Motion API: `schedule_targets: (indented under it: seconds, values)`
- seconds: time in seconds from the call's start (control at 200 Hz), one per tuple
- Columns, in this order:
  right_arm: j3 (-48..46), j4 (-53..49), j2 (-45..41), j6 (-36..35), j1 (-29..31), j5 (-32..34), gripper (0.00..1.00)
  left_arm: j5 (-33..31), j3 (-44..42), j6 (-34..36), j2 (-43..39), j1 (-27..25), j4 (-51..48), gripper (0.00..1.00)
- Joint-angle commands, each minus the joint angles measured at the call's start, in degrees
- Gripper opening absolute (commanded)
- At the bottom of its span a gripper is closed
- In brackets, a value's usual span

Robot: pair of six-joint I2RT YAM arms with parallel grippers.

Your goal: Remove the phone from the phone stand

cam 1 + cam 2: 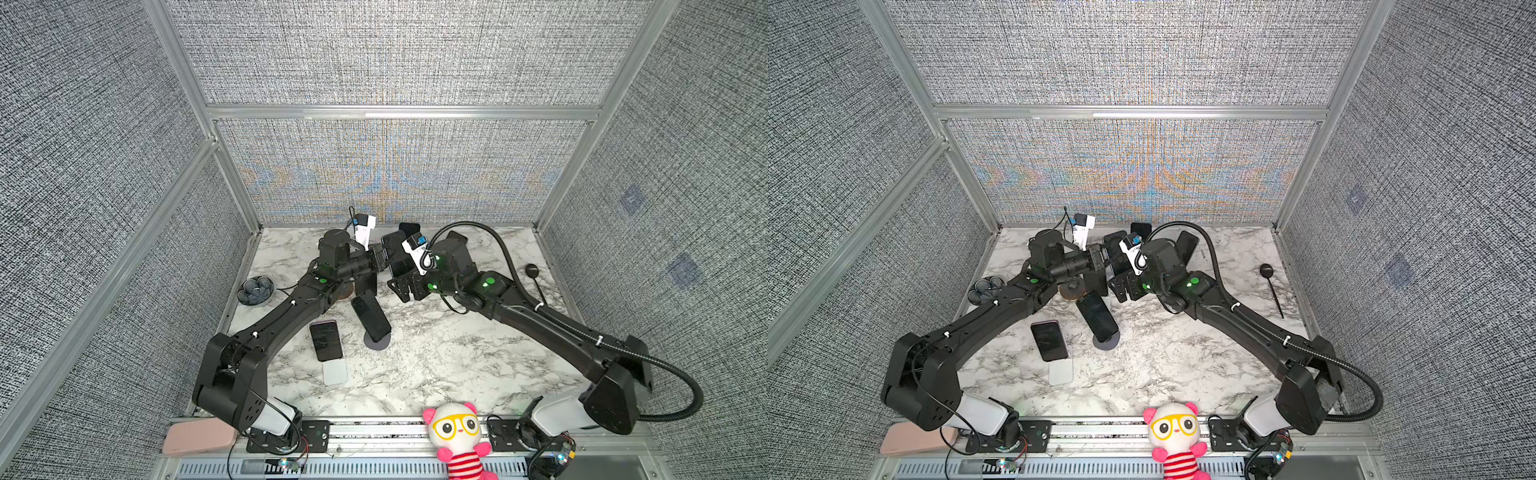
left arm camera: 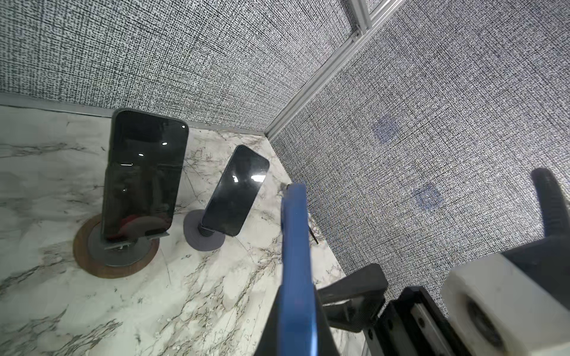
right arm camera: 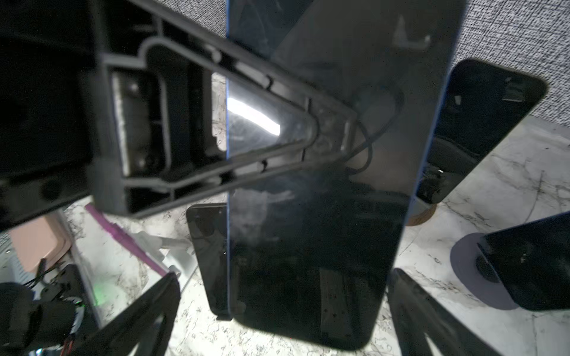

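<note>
Left tool (image 1: 383, 258) is clamped on the phone (image 3: 324, 231), holding it up over the counter (image 1: 436, 353). Right tool (image 3: 285, 277) sits spread wide either side of it, guessing it's a handoff.

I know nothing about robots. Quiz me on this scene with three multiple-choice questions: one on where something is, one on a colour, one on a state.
1. Where does the plush toy sit?
A) at the front edge, nearest the camera
B) against the back wall
C) on top of a phone

2. What colour is the edge of the phone held in the left end effector?
A) red
B) blue
C) white

3. How does the right end effector stand?
A) shut on nothing
B) open, a finger either side of the phone
C) shut on the plush toy

Answers:
1 A: both top views show it at the near edge.
2 B: the left wrist view shows the blue rim edge-on.
3 B: the right wrist view shows its fingers spread wide, with the phone between them.
</note>
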Motion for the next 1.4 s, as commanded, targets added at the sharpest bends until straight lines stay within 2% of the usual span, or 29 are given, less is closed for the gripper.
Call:
schedule_targets:
  seconds: [0.0, 0.235, 0.39, 0.5, 0.55, 0.6, 0.685, 0.745, 0.835, 0.975, 1.086, 1.271, 1.396]
  values:
    - [0.84, 3.18, 1.41, 0.48, 0.48, 4.16, 0.96, -0.42, 0.54, 0.02, 0.12, -0.16, 2.43, 0.00]
    - [0.86, 5.73, 2.76, 1.97, 0.53, 6.49, 0.76, -0.51, -0.32, -0.50, 0.25, -0.33, 2.87, 0.00]
    - [0.06, 7.26, 3.16, 2.12, 0.57, 7.16, 0.53, -0.22, -0.42, -1.01, 0.51, -0.43, 3.71, 0.00]
    - [-0.03, 6.83, 2.85, 1.89, 0.52, 7.80, 0.47, -0.40, -0.42, -0.58, 0.56, -0.46, 3.35, 0.00]
    - [-0.07, 6.69, 2.51, 1.84, 0.49, 8.00, 0.44, -0.40, -0.41, -0.56, 0.61, -0.42, 3.44, 0.09]
    - [-0.08, 6.31, 2.07, 1.81, 0.48, 8.11, 0.40, -0.30, -0.40, -0.40, 0.71, -0.46, 3.68, 0.29]
    - [-0.20, 5.09, 0.72, 1.90, 0.50, 8.24, 0.32, -0.14, -0.26, 0.12, 0.65, -0.42, 3.96, 0.51]
    - [-0.51, 4.02, -0.48, 1.96, 0.33, 8.50, 0.25, -0.14, 0.00, 0.94, 0.39, -0.42, 3.44, 0.63]
    - [-1.60, 1.81, -3.01, 2.02, -0.18, 9.01, 0.22, -0.14, 0.92, 3.09, -0.10, -0.41, 1.68, 0.72]
    - [-4.60, -6.71, -8.97, 1.34, -2.01, 12.75, 0.14, -0.68, 5.23, 10.22, -1.55, -0.18, -7.06, 0.80]
    - [-6.13, -15.65, -14.16, 0.87, -6.37, 13.17, 0.10, -1.59, 7.87, 15.62, -2.96, 0.33, -13.56, 0.84]
    - [-7.81, -26.57, -18.39, -0.27, -19.86, 10.40, 0.02, -6.13, 10.91, 24.70, -4.40, 0.63, -25.20, 0.84]
    - [-10.56, -27.04, -16.32, -4.50, -27.32, 16.73, 0.00, -9.17, 9.05, 27.53, -6.09, 0.63, -28.84, 0.85]
